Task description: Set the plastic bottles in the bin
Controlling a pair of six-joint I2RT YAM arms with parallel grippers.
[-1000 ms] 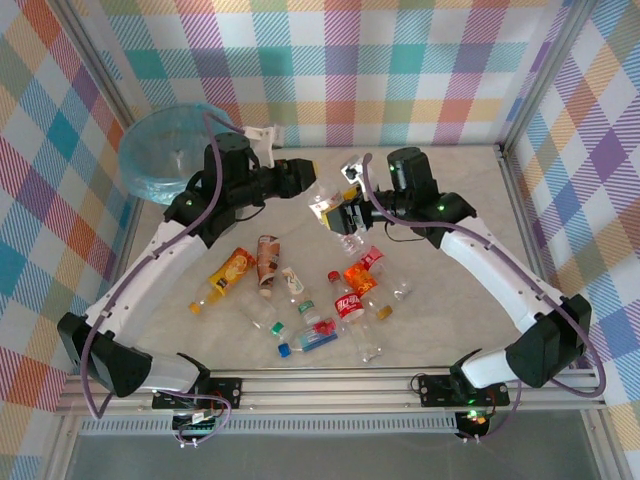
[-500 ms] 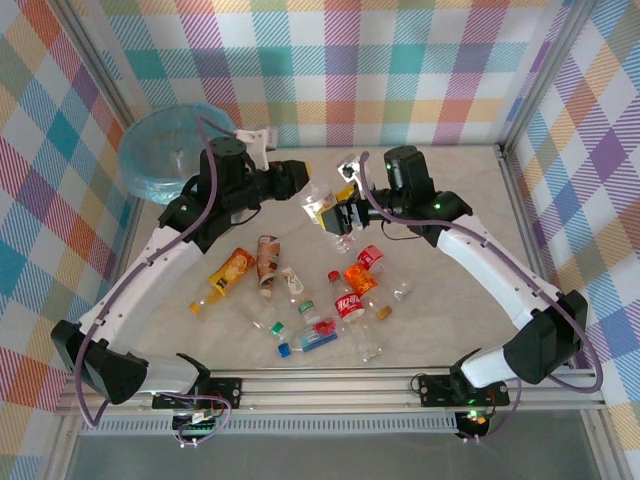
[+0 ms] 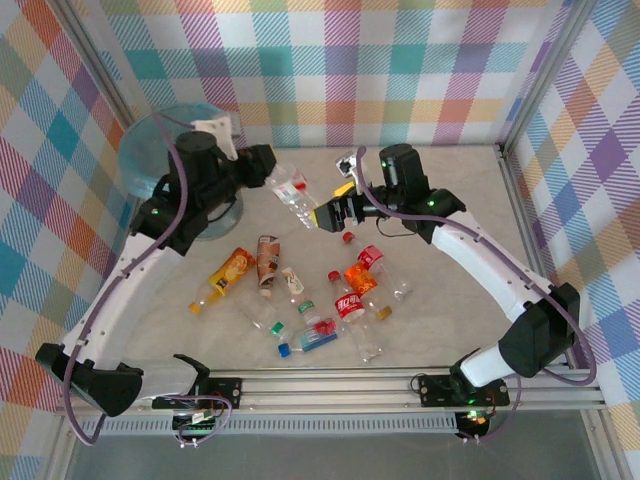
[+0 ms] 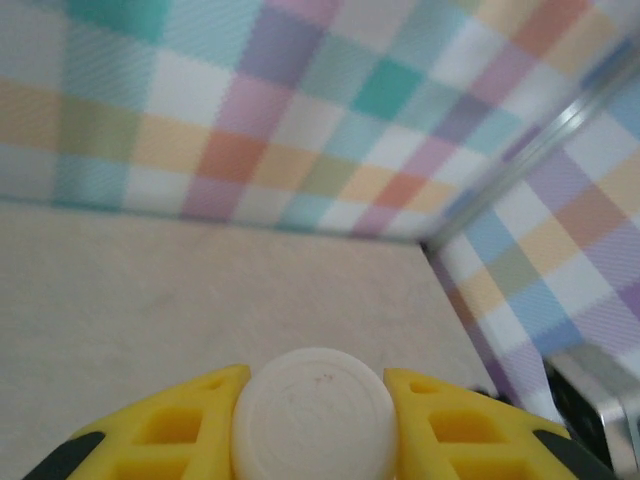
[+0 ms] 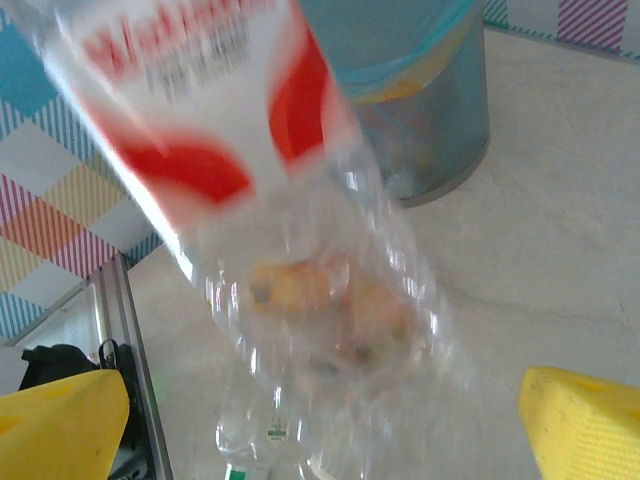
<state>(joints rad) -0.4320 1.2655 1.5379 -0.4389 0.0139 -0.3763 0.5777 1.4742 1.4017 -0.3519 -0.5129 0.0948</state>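
Top view: left jaws clamped on the cap end of a red-and-white-labelled bottle point(image 3: 292, 190), right jaws apart at its base, bin point(image 3: 140, 140) behind the left jaws, loose bottles point(image 3: 348, 305) on the tabletop point(image 3: 460, 190); left wrist: white cap point(image 4: 315, 415) pinched between the jaws; right wrist: the red-and-white-labelled bottle point(image 5: 250, 180) between wide-apart jaws, bin point(image 5: 430, 110) beyond.

Left arm: raised, bent toward the far left.
Left gripper point(image 3: 270, 172): clamped on a bottle point(image 3: 292, 190) by its cap.
Right arm: stretched toward the centre.
Right gripper point(image 3: 331, 204): fingers spread wide, apparently gripping nothing.
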